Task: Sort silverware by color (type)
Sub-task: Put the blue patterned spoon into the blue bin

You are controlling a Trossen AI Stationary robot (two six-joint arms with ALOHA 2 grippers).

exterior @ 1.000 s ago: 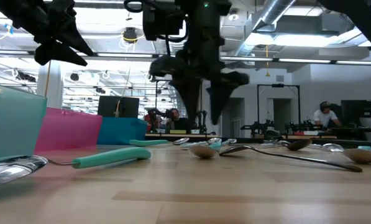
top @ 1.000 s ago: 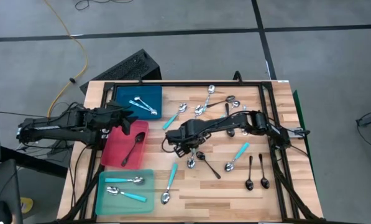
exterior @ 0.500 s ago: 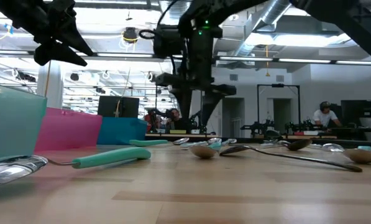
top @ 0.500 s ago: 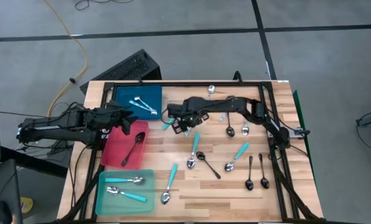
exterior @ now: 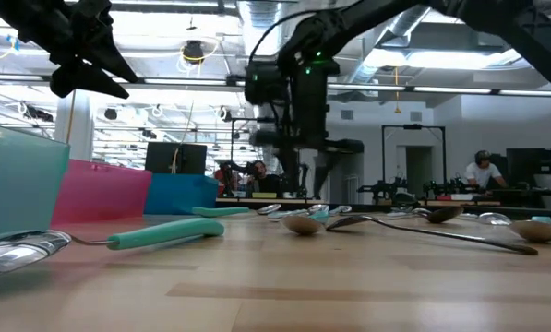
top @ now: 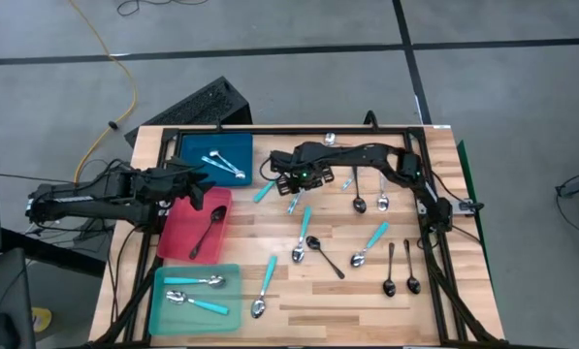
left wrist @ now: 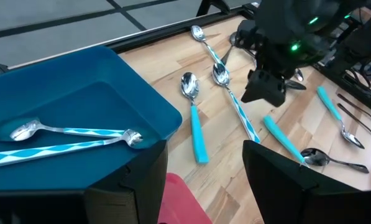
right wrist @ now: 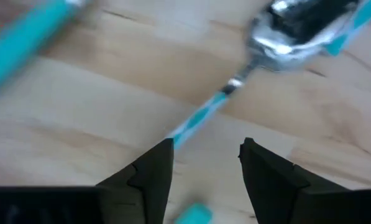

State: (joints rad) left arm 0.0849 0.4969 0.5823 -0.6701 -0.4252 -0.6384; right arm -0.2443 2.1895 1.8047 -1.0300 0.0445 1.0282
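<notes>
Many spoons lie scattered on the wooden table (top: 328, 291): turquoise-handled ones (top: 302, 231), black ones (top: 325, 256) and silver ones (top: 359, 199). My right gripper (top: 294, 180) points down over the far middle of the table, open. Its fingers stand on either side of the handle end of a spoon with a turquoise-and-silver handle (right wrist: 201, 117), just above it. My left gripper (left wrist: 204, 163) waits open above the table's left side, between the blue tray (top: 214, 155) and the red tray (top: 197, 228).
The blue tray holds two patterned-handle spoons (left wrist: 67, 140). A black spoon (top: 209, 231) lies in the red tray. The teal tray (top: 163, 315) at the near left holds two spoons. A black frame (top: 270, 131) runs along the table's far and right edges.
My right gripper has swung from the table's middle toward the far edge, staying low and pointing down, and has rolled about its own axis. It now stands over the patterned-handle spoon. No spoon has moved.
</notes>
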